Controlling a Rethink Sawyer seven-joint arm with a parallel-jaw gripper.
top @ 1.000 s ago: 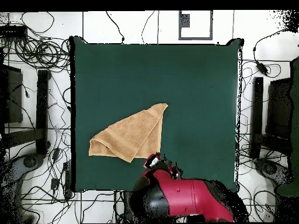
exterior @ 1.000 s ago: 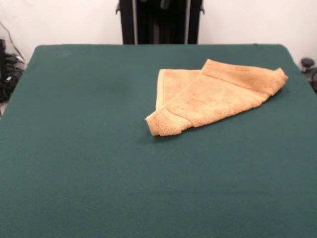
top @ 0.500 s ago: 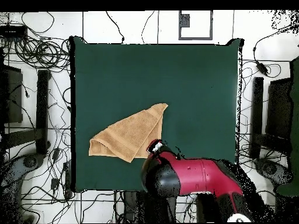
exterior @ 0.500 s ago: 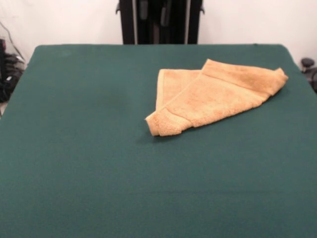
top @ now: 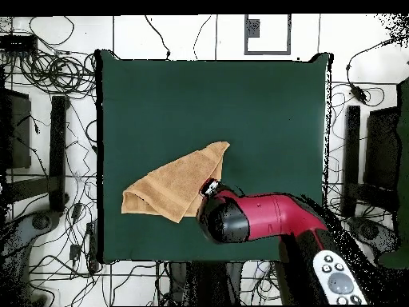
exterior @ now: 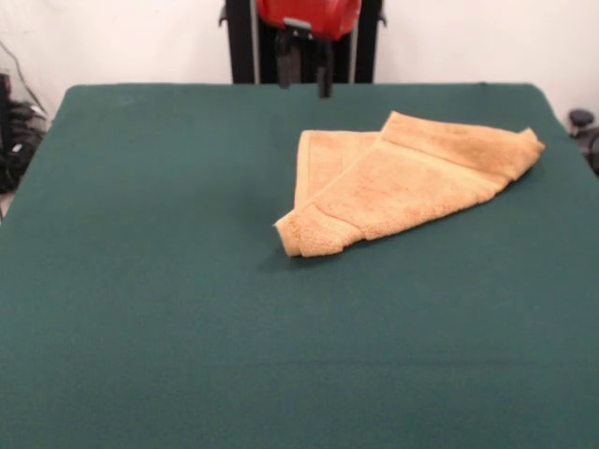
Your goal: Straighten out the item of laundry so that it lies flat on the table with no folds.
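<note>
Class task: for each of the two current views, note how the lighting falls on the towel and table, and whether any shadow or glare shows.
Front view: soft, even light; the towel casts only a faint shadow on the table below its folded near corner; no glare on the matte cloth. Overhead view: flat, bright light, white floor much brighter than the table; the arm hides part of the towel's edge.

Robot arm (top: pixel 272 217): glossy red shell, rounded black joint cap at its end, small black-and-white part beyond. Grey-white oval panel (top: pixel 339 277) with round buttons at the base. Tool (exterior: pixel 301 67): two dark prongs beneath a red housing.
</note>
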